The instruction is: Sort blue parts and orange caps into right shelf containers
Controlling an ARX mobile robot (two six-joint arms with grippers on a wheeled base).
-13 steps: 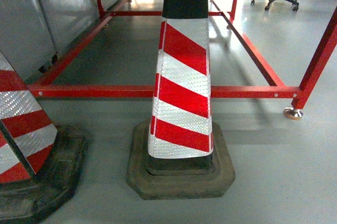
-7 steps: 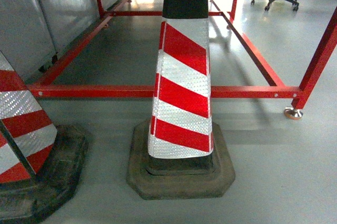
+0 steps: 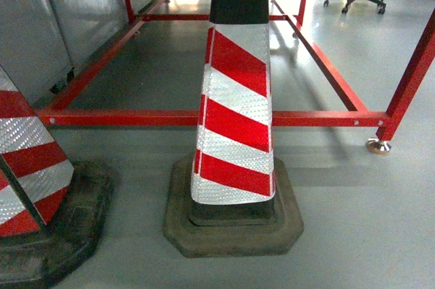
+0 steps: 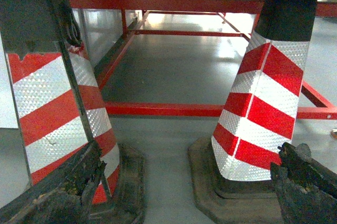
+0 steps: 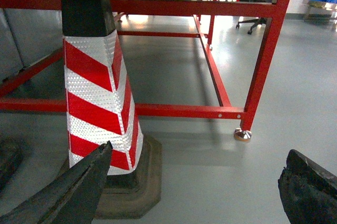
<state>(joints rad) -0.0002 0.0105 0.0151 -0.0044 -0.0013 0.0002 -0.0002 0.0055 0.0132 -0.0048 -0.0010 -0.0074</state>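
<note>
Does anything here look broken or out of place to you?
The left traffic cone looks damaged: its black top is torn and ragged where it meets the striped part. The pads of both grippers look worn and crumbly, the left gripper especially. Otherwise the middle cone stands upright in front of the red frame.

The left cone [image 3: 30, 194] has stayed in place, showing as much of its base as before. The middle cone [image 3: 234, 112] sits just as high in view as before.
</note>
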